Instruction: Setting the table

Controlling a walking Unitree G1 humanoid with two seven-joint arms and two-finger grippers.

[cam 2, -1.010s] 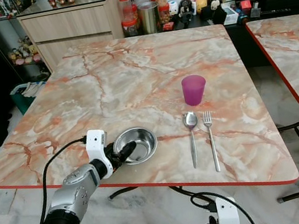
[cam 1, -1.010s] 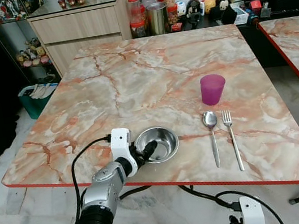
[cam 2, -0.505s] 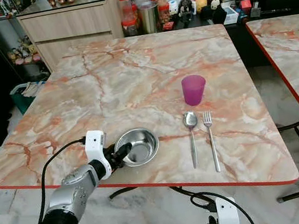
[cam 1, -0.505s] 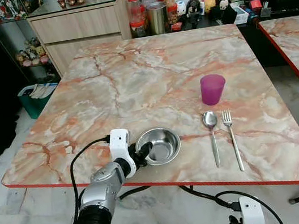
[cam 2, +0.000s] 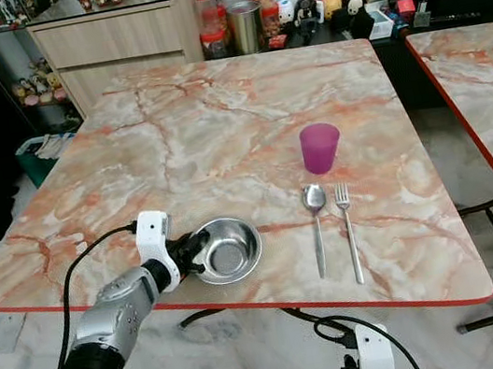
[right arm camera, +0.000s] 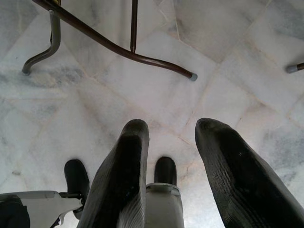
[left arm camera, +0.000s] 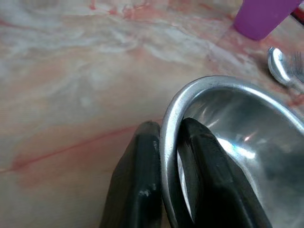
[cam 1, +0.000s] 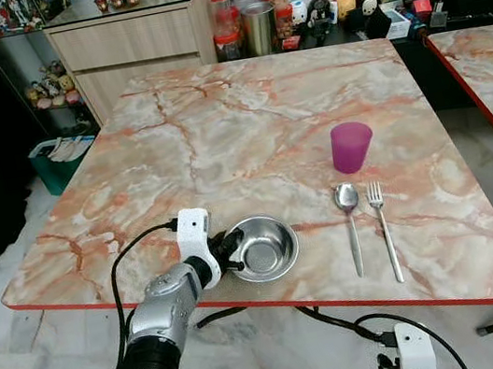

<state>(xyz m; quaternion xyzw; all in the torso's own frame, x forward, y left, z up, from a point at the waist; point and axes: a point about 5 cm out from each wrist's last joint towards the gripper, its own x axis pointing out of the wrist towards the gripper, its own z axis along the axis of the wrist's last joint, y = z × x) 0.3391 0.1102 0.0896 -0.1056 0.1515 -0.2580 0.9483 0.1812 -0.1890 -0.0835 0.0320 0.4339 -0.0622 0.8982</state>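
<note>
The marble table (cam 1: 219,132) with its red edge took up most of what lay in front of me, and a second table (cam 1: 491,58) of the same kind stood just off to my right. Beyond the far edge stood a wooden cabinet (cam 1: 137,42), with jars (cam 1: 246,14) and small figurines (cam 1: 340,10) lined up beside it. A green bin (cam 1: 58,164) sat on the floor to my left.

My left arm (cam 1: 161,326) reached up from below the near edge of the table. The bowl (cam 1: 262,248), a steel one, rested near that near edge, left of the cutlery. My left gripper (left arm camera: 165,156) was pinched onto the bowl's rim, one finger (left arm camera: 137,185) outside the wall and the other inside, both touching metal. The bowl appeared tilted toward me on the marble.

A purple cup (cam 1: 351,146) stood upright further in, behind the cutlery. The fork (cam 1: 383,228) and spoon (cam 1: 350,224) lay side by side, handles toward me, the spoon nearer the bowl, neither touching it.

My right gripper (right arm camera: 171,156) hung over the tiled floor (right arm camera: 228,57) below the table, fingers parted and holding nothing.
</note>
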